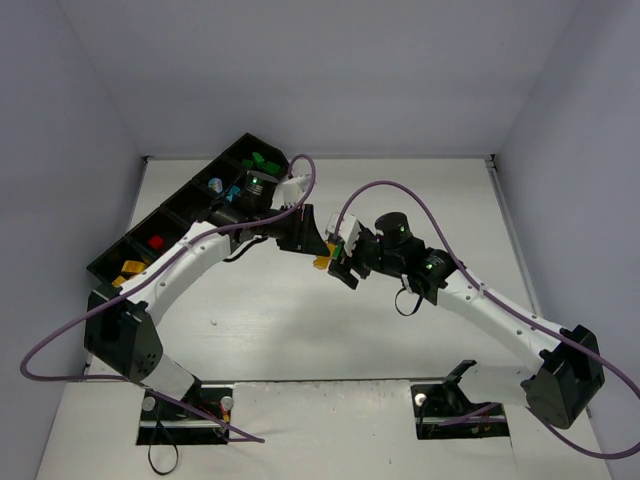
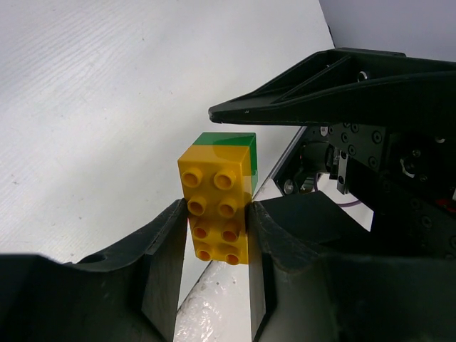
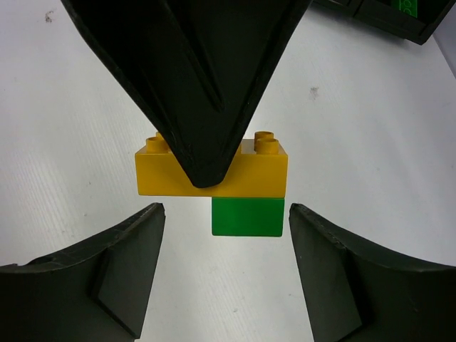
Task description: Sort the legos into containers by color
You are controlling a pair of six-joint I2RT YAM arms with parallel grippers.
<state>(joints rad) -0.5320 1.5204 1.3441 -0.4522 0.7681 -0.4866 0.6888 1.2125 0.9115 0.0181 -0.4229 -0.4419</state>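
My left gripper (image 2: 216, 208) is shut on a yellow lego (image 2: 214, 178) with a green lego (image 2: 228, 139) stuck to its far end, held above the table. The right wrist view shows the same yellow lego (image 3: 260, 174) and green lego (image 3: 247, 216), with a left finger (image 3: 192, 85) in front. My right gripper (image 3: 225, 210) is open; its jaws stand either side of the green lego without touching it. From above, both grippers (image 1: 316, 248) (image 1: 342, 264) meet mid-table. The containers (image 1: 180, 215) hold green (image 1: 265, 160), teal (image 1: 235, 192), red (image 1: 155, 241) and yellow-orange (image 1: 130, 267) legos.
The black tray runs diagonally along the back left, and its corner shows in the right wrist view (image 3: 385, 14). Purple cables loop over both arms. White walls close in the table on three sides.
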